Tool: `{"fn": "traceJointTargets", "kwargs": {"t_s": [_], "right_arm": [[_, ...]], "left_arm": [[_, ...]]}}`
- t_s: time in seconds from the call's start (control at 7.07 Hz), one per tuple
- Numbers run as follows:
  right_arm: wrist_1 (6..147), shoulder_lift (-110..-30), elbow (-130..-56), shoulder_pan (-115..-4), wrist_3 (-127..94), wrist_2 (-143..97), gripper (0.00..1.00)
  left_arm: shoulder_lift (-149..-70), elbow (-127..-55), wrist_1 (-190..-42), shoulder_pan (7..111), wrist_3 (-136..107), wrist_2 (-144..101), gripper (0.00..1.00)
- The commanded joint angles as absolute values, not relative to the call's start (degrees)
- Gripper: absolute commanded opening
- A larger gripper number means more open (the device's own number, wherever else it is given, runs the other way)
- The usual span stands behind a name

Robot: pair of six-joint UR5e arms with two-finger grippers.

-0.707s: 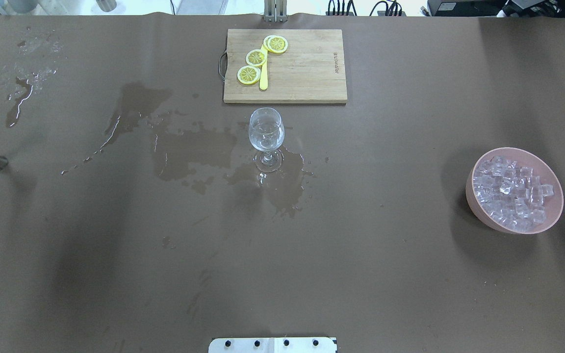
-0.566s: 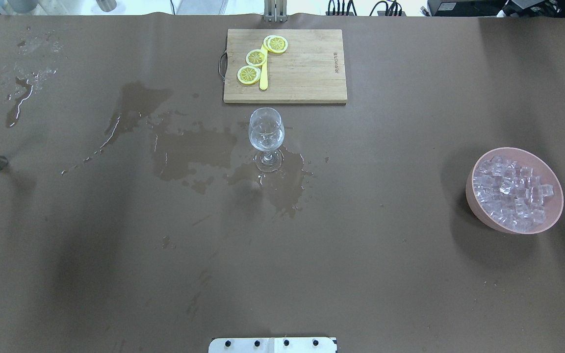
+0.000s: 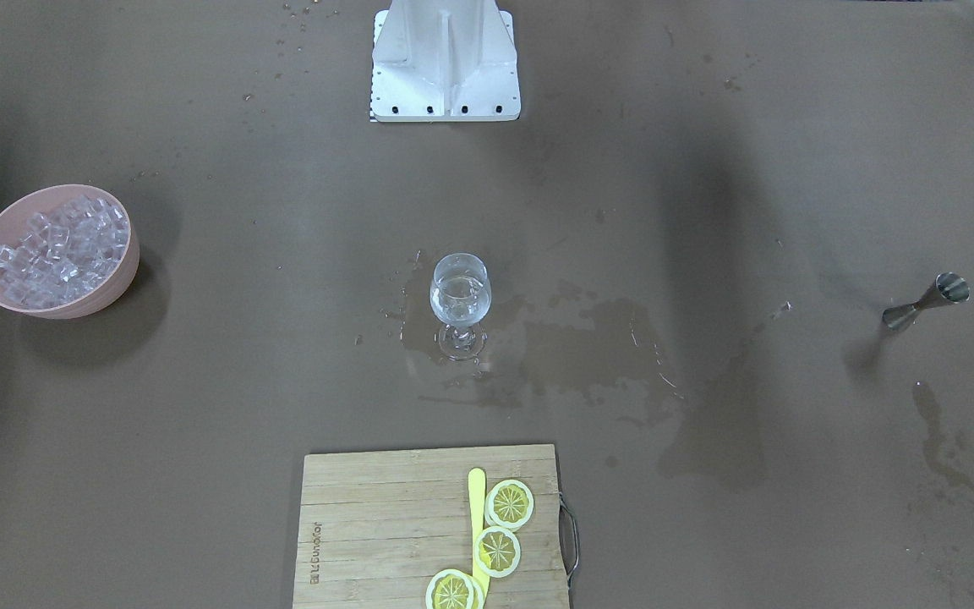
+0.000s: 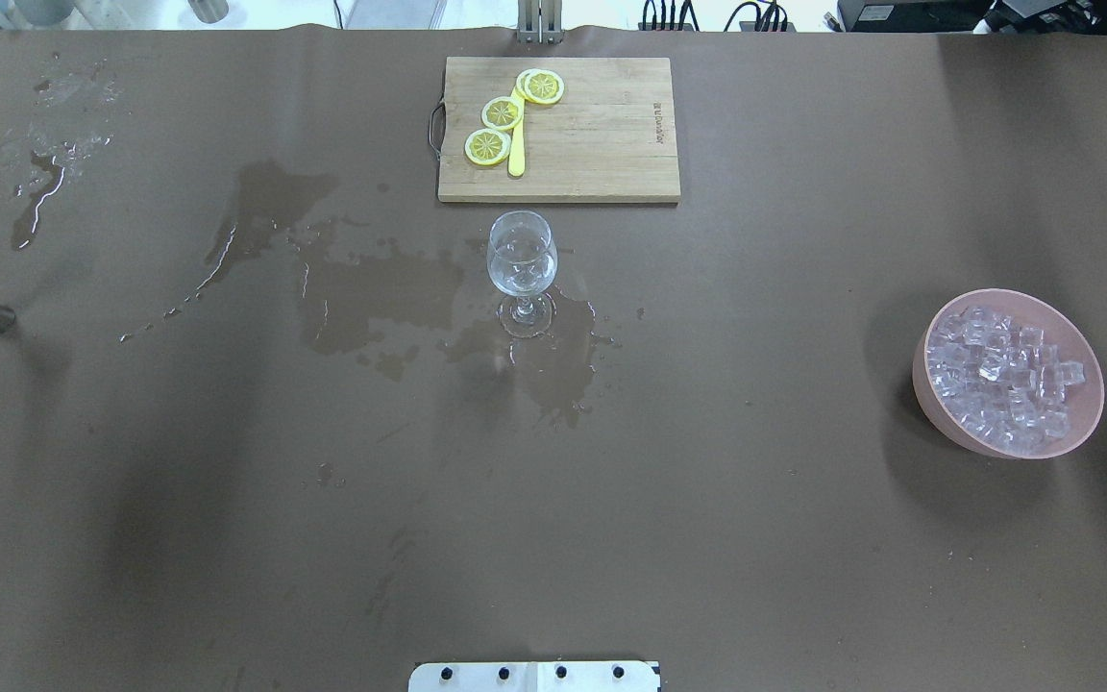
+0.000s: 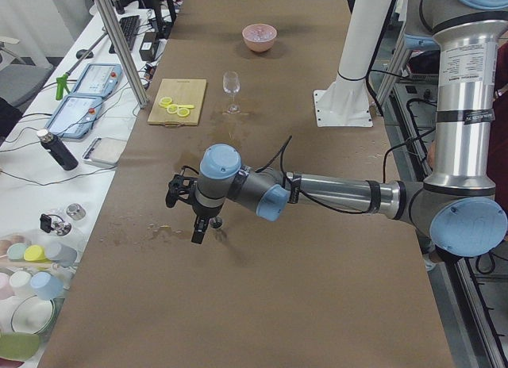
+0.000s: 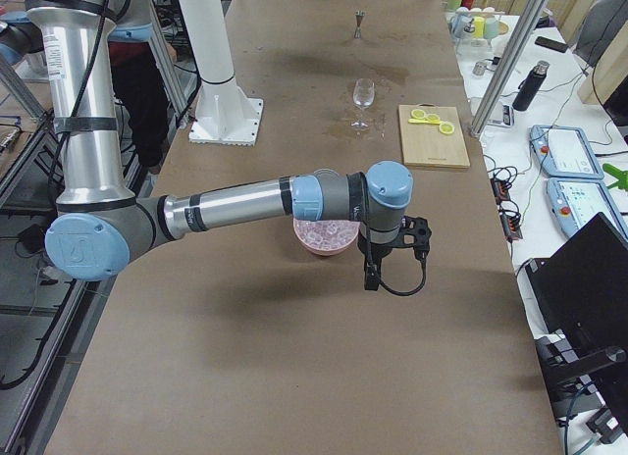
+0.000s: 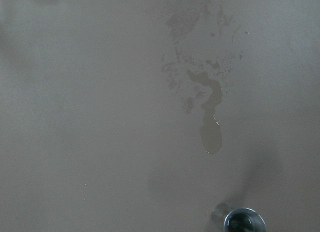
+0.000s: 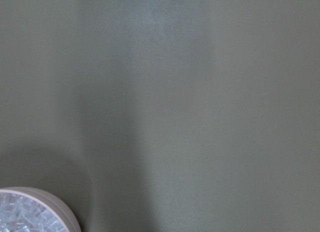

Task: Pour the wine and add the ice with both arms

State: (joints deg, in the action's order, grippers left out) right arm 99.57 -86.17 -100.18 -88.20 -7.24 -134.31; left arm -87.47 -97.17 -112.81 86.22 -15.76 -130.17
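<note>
Nothing had moved: the ice (image 4: 1003, 375) stayed in its bowl (image 4: 930, 399), well right of the glass (image 4: 521, 231) of wine (image 4: 520, 274), so icing remained undone. Whether the left gripper (image 5: 198, 233) or right gripper (image 6: 372, 277) was wide or narrow could not be told.

- My left arm (image 5: 341, 195) holds its forearm level, and the elbow sits well behind the left gripper (image 5: 198, 231).
- The left wrist (image 5: 219, 163) is right above that gripper, which hangs straight down.
- I only have a side view of it, so I cannot tell whether its fingers are apart or together.
- My right arm (image 6: 235, 205) is posed alike: forearm level, right wrist (image 6: 390, 192) just above the right gripper (image 6: 371, 276), which points downward.
- The same goes there: I cannot read the state of its fingers.
</note>
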Motion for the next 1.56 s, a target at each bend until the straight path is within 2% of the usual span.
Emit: {"fn": "traceJointTargets", "kwargs": {"t_s": [0.0,0.42,0.71,0.99,1.13,1.41], "right_arm": [[99.1,-86.1,-104.0,-83.7,-15.1,-134.5,1.0],[99.1,-83.9,-109.4,-74.4,-28.4,-133.9,1.0],[96.4,-85.7,-109.9,-71.8,-30.6,-133.5,1.0],[94.5,-87.2,-110.4,-68.4,-35.0,-133.4,1.0],[92.0,-87.4,-110.4,-65.8,-38.7,-131.9,1.0],[88.7,-90.6,-110.2,-63.6,-39.3,-130.1,0.97]], "left_arm": [[-85.0,-97.2,-116.4,86.1,-15.4,-129.9,0.99],[-77.1,-96.5,-133.4,86.1,-20.1,-128.2,0.99],[-76.5,-95.7,-140.2,86.0,-26.9,-128.8,0.99],[-76.1,-87.3,-160.5,85.4,-33.0,-129.0,0.99],[-76.4,-85.6,-165.8,84.5,-36.3,-128.9,0.99],[-76.2,-85.6,-169.0,83.3,-36.2,-128.8,0.99]]}}
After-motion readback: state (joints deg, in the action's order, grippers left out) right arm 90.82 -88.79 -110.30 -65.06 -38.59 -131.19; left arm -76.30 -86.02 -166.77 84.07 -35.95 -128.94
